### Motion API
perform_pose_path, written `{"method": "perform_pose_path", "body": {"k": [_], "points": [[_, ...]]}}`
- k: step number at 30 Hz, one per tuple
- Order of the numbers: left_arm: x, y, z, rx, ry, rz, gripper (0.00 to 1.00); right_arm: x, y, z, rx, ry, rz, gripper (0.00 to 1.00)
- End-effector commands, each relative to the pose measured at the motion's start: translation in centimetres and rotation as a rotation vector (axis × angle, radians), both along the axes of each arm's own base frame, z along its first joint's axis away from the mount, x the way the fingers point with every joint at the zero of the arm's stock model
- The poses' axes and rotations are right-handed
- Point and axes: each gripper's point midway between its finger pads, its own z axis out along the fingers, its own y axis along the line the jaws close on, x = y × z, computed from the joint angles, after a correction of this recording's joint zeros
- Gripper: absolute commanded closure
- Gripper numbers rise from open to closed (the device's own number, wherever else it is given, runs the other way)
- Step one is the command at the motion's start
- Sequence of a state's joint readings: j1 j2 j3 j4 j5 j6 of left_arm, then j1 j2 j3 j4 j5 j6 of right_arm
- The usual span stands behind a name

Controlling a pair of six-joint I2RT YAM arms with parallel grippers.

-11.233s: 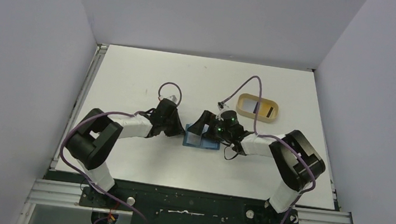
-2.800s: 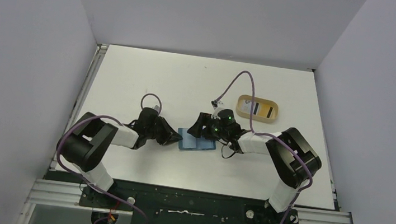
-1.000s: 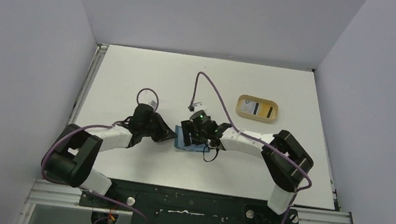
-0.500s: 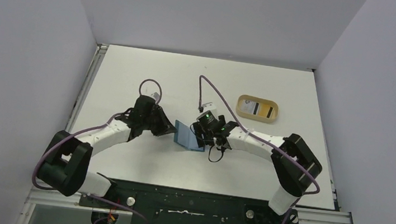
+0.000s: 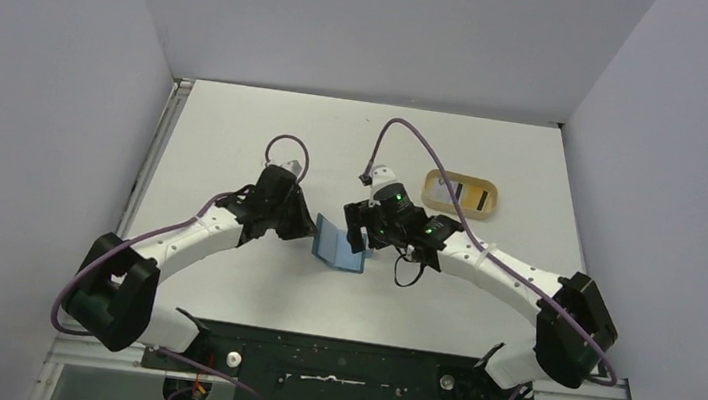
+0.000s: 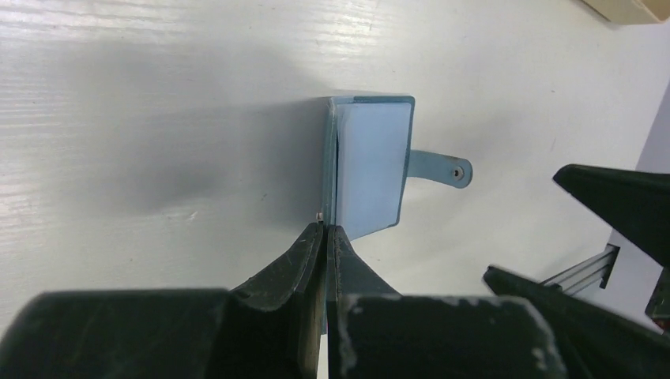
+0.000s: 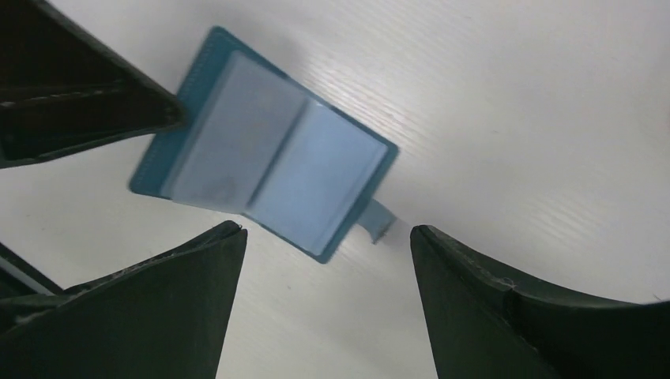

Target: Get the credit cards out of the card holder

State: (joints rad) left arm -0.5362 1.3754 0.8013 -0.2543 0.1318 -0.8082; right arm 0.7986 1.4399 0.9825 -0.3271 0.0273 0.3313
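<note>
**Right end effector backing off the lifted holder**

The left end effector (image 6: 324, 235) is pinching one edge of the holder (image 6: 368, 167), fingers closed tight on it. It is now holding the holder open and seemingly off the worktop (image 5: 238, 126), near the middle, where a second ago the holder was lying lower under both arms. The right end effector (image 7: 325, 230) was pressing onto the holder half a second ago. It is now hanging spread wide and empty just beside it, toward the right edge.

I judge that a pull has just ended. The clear sleeves are looking pale, and I cannot tell whether a card is still sitting inside. Cards (image 5: 459, 194) are lying in the tan tray (image 5: 430, 183) toward the far right corner, more than eleven seconds ago.

The worktop is showing a white, faintly streaked surface, and plain pale grey walls are closing it in on three sides.
</note>
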Motion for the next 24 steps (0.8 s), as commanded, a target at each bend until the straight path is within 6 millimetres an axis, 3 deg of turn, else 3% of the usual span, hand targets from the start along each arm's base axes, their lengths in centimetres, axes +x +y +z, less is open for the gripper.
{"method": "perform_pose_path", "body": {"k": [1, 9, 13, 18, 24], "points": [[0.5, 0.0, -0.6, 0.020, -0.013, 0.008, 1.00, -0.2, 5.6, 0.4, 0.108, 0.006, 0.118, 0.21], [-0.1, 0.0, -2.5, 0.028, 0.024, 0.007, 1.00, 1.0, 9.9, -1.9, 0.215, 0.052, 0.139, 0.21], [-0.3, 0.1, -3.2, 0.022, 0.034, 0.011, 1.00, 1.3, 11.0, -2.7, 0.220, 0.066, 0.152, 0.21], [-0.5, 0.2, -3.6, 0.017, 0.042, 0.016, 1.00, 0.8, 10.7, -4.4, 0.163, 0.091, 0.156, 0.21], [-0.4, 0.4, -3.4, 0.005, 0.038, 0.023, 1.00, -0.2, 8.4, -7.1, -0.011, 0.095, 0.159, 0.21]]}}
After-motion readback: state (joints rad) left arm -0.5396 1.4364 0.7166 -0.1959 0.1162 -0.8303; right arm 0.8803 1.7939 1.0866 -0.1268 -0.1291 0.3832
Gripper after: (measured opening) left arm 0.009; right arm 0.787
